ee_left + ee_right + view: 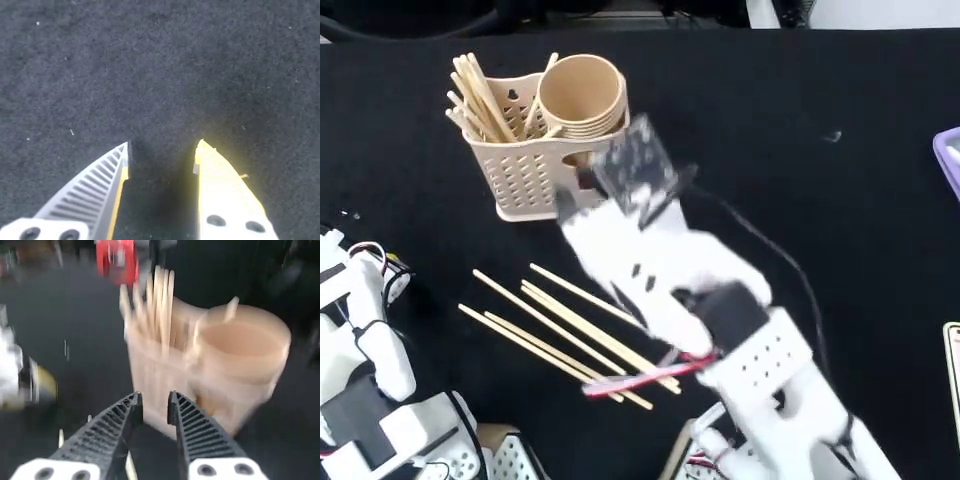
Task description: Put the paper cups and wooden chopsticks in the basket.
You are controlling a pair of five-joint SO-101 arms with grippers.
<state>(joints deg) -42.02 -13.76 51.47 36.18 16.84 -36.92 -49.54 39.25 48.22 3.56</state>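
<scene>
Chopsticks (552,322) loose beside basket (525,175)

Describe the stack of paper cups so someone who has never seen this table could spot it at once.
On the black table, find the cream perforated basket toward the far left in the high view. The stack of paper cups stands in its right end, beside upright chopsticks. It is the one round, tan, open-mouthed thing there; its neighbours are thin sticks.
</scene>
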